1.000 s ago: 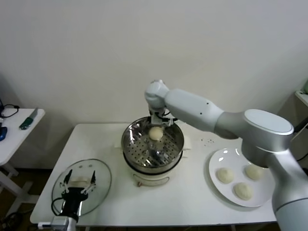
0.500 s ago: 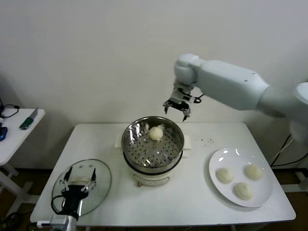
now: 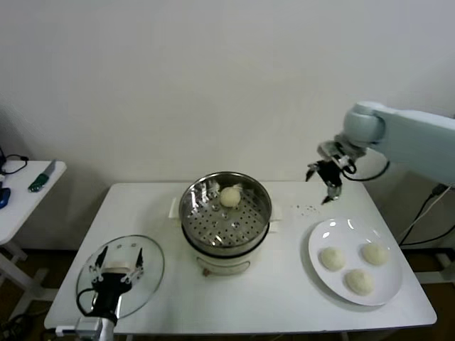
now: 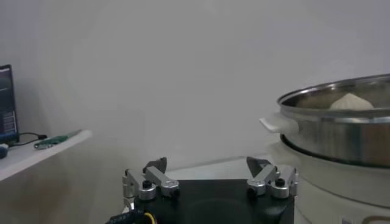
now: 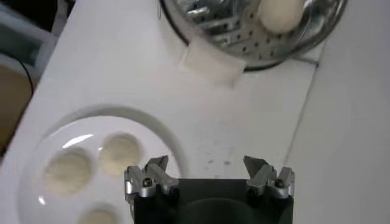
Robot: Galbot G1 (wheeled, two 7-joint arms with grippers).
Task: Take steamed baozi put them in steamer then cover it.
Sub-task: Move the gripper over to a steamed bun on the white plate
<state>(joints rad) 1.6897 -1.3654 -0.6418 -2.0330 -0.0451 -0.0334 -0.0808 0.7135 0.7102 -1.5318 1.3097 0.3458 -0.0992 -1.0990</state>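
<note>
The steamer (image 3: 225, 213) stands mid-table with one steamed baozi (image 3: 229, 197) on its perforated floor, toward the back. Three more baozi (image 3: 332, 258) (image 3: 375, 253) (image 3: 359, 282) lie on a white plate (image 3: 334, 227) at the right. My right gripper (image 3: 320, 186) hangs open and empty in the air, above the table between steamer and plate. In the right wrist view the gripper (image 5: 205, 159) has all three of the plate's buns (image 5: 120, 152) (image 5: 67, 170) and the steamer (image 5: 244, 30) below it. My left gripper (image 3: 119, 259) is open and empty well above the glass lid (image 3: 146, 259).
A small white side table (image 3: 28, 195) with a green-handled tool (image 3: 39, 181) stands at the far left. Dark specks (image 3: 307, 209) dot the tabletop right of the steamer. From the left wrist, the steamer's rim (image 4: 341, 131) rises close beside the left gripper (image 4: 205, 162).
The right arm has lifted out of the steamer and swung right to above the table between steamer and plate, leaving the bun in the basket. The left arm has not moved.
</note>
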